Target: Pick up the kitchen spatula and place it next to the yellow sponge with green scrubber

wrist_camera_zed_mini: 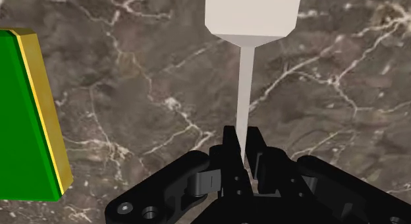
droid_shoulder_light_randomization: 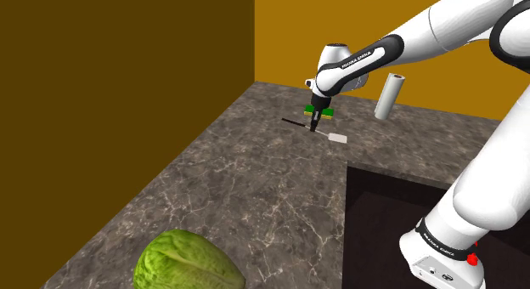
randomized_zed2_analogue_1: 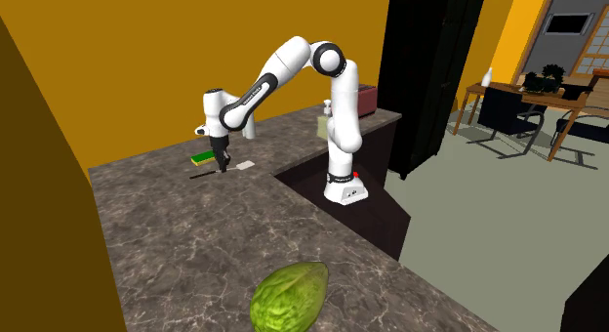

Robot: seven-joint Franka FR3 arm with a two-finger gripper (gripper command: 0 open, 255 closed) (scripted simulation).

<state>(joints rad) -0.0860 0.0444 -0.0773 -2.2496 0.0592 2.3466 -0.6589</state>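
The spatula (wrist_camera_zed_mini: 245,84) has a white blade (wrist_camera_zed_mini: 253,12), a thin pale neck and a dark handle (droid_shoulder_light_randomization: 293,121). My gripper (wrist_camera_zed_mini: 245,153) is shut on the neck, so the blade sticks out ahead of the fingers. In the shoulder view the gripper (droid_shoulder_light_randomization: 314,123) holds the spatula (droid_shoulder_light_randomization: 338,138) low over the counter; whether it touches the surface I cannot tell. The sponge (wrist_camera_zed_mini: 26,117), green on top with a yellow side, lies close beside the gripper. It sits just behind the gripper in the shoulder view (droid_shoulder_light_randomization: 321,111) and to its left in the second exterior view (randomized_zed2_analogue_1: 203,157).
The brown marbled counter (droid_shoulder_light_randomization: 246,185) meets ochre walls in a corner. A white roll (droid_shoulder_light_randomization: 389,96) stands at the back. A dark recess (droid_shoulder_light_randomization: 399,219) drops off by the arm's base. A green cabbage (droid_shoulder_light_randomization: 187,262) lies at the near end.
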